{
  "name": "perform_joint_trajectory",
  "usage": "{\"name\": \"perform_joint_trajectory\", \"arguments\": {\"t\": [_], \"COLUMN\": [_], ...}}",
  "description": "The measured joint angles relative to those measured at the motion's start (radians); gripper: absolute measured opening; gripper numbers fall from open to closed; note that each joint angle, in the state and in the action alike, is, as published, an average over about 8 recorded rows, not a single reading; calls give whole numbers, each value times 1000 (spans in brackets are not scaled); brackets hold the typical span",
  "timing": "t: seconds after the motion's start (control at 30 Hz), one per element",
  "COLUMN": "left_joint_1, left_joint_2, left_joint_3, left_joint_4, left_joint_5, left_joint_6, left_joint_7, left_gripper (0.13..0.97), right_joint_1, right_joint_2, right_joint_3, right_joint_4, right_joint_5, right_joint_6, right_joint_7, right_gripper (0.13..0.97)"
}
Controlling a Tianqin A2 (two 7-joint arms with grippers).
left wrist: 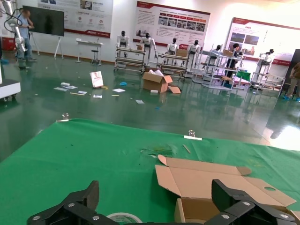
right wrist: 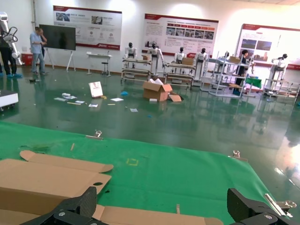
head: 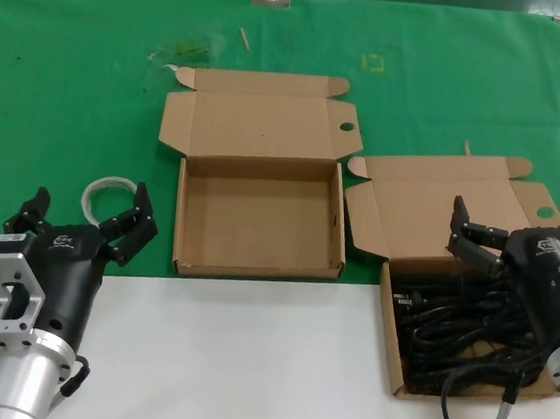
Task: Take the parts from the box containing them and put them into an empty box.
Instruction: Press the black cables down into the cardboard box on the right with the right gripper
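A green cloth (head: 75, 84) is covering the far part of the table, giving way to a white surface (head: 247, 364) under both arms. The left gripper (head: 84, 224) is hanging over the cloth's near edge with its black fingers (head: 131, 226) spread wide and nothing between them; its silver and black wrist is angling up from the near left corner. The right gripper (head: 521, 223) is hovering over the far end of the box containing them (head: 391, 337), fingers likewise splayed and holding nothing.

That box is shallow brown cardboard with its hinged lid lying flat beyond the right gripper. The parts (head: 456, 328), black rubbery cords, are lying in a tangled heap inside it, directly beneath and just nearer than the right gripper. The empty box (head: 255, 266), the same cardboard with a round hole in its lid, is sitting between the two grippers. A white ring-shaped tube (head: 100, 192) is lying just beyond the left gripper, partly hidden by its fingers.
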Motion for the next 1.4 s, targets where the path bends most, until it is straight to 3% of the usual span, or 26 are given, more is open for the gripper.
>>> {"name": "perform_joint_trajectory", "arguments": {"t": [0.43, 0.6, 1.0, 1.13, 1.4], "left_joint_1": [0, 0, 0, 0, 0], "left_joint_2": [0, 0, 0, 0, 0], "left_joint_3": [0, 0, 0, 0, 0], "left_joint_4": [0, 0, 0, 0, 0], "left_joint_5": [0, 0, 0, 0, 0], "left_joint_6": [0, 0, 0, 0, 0], "left_joint_7": [0, 0, 0, 0, 0], "left_gripper": [715, 584, 322, 322, 207], "right_joint_1": [-3, 3, 119, 191, 384], "right_joint_2": [8, 50, 315, 409, 556], "right_joint_3": [-10, -52, -245, -283, -351], "right_joint_4": [7, 21, 71, 79, 68], "right_joint_5": [1, 25, 195, 189, 105], "right_joint_6": [8, 40, 105, 39, -185], "right_joint_7": [1, 10, 26, 47, 134], "right_gripper": [966, 966, 966, 966, 966]}}
